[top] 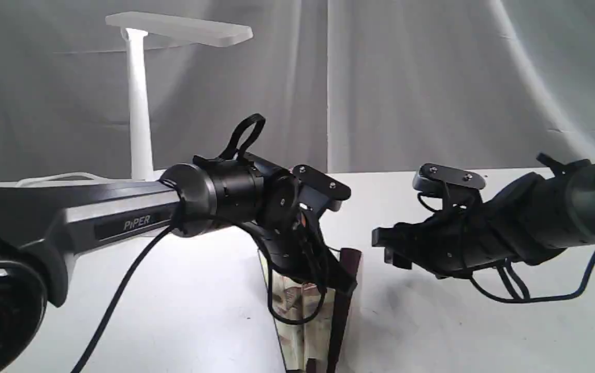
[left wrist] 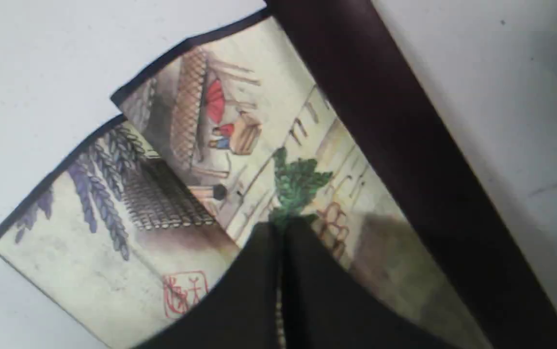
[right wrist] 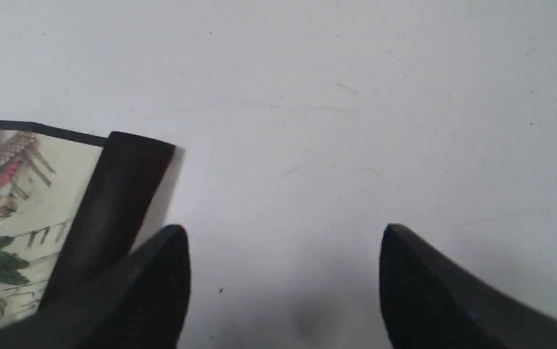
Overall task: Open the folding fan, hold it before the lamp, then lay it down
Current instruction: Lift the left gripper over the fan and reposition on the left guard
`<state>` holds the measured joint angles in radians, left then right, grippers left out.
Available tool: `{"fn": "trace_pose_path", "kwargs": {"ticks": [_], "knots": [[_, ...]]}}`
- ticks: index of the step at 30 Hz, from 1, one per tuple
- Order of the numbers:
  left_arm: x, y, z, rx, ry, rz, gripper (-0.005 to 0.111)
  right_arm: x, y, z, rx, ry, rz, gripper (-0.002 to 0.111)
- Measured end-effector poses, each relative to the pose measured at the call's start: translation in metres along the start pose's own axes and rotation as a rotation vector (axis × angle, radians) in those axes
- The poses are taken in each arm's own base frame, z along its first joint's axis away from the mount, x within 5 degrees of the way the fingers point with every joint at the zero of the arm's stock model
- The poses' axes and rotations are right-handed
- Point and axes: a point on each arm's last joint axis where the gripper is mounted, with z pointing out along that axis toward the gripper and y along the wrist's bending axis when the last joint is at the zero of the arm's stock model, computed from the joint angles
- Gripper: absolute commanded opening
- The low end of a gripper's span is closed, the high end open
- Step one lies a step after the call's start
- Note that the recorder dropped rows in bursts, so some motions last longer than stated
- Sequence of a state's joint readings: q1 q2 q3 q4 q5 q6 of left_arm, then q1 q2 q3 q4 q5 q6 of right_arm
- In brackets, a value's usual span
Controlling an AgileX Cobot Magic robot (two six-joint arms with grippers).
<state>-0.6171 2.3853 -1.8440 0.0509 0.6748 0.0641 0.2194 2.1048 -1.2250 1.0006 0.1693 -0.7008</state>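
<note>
1. The word "PiPER" can be read in pale letters on the dark link of the left arm [top: 136, 223], at the left of the exterior frame.
2. A red square seal stamp [left wrist: 184, 291] is printed on the cream pleated paper folding fan with dark maroon wooden guards [left wrist: 259, 145]. Its characters are too blurred to be read.
3. No other writing can be made out.
4. The left arm is stretched level from the left edge of the exterior frame towards the middle. Its wrist is bent so that the left end effector [top: 341, 282] is pointed down at the fan.
5. In the left wrist view the left end effector [left wrist: 280, 230] is seen with its two black fingers pressed together, the tips against the painted paper. Whether a pleat is pinched cannot be told.
6. The right arm is reached in from the right edge, roughly level, above the white tabletop [top: 199, 311].
7. The right end effector [right wrist: 284, 230] is held wide apart. Only bare tabletop is seen between its fingers, and one finger is just beside the fan's maroon guard [right wrist: 123, 194].
8. The fan is laid on the tabletop at the lower centre of the exterior frame, only a few pleats spread.
9. The white plastic desk lamp with a flat rectangular head [top: 139, 103] is stood at the upper left, well behind the fan.
</note>
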Motion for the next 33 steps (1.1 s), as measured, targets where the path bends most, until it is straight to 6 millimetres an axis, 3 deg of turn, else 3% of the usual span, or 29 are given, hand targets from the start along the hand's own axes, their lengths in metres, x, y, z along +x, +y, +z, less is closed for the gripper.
{"fn": "trace_pose_path", "kwargs": {"ticks": [7, 17, 29, 33], "knots": [[0.002, 0.001, 0.0, -0.009, 0.023, 0.011, 0.0, 0.002, 0.002, 0.0, -0.022, 0.026, 0.0, 0.057], [0.011, 0.003, 0.021, -0.021, 0.061, 0.022, 0.0, 0.009, 0.009, -0.001, -0.097, 0.096, 0.052, 0.057], [0.01, 0.003, 0.022, -0.022, 0.058, 0.024, 0.0, 0.01, 0.014, -0.002, -0.151, 0.12, 0.148, 0.057], [0.009, 0.004, 0.022, -0.024, 0.055, 0.021, 0.0, 0.017, 0.013, 0.007, -0.158, 0.154, 0.167, 0.057]]}}
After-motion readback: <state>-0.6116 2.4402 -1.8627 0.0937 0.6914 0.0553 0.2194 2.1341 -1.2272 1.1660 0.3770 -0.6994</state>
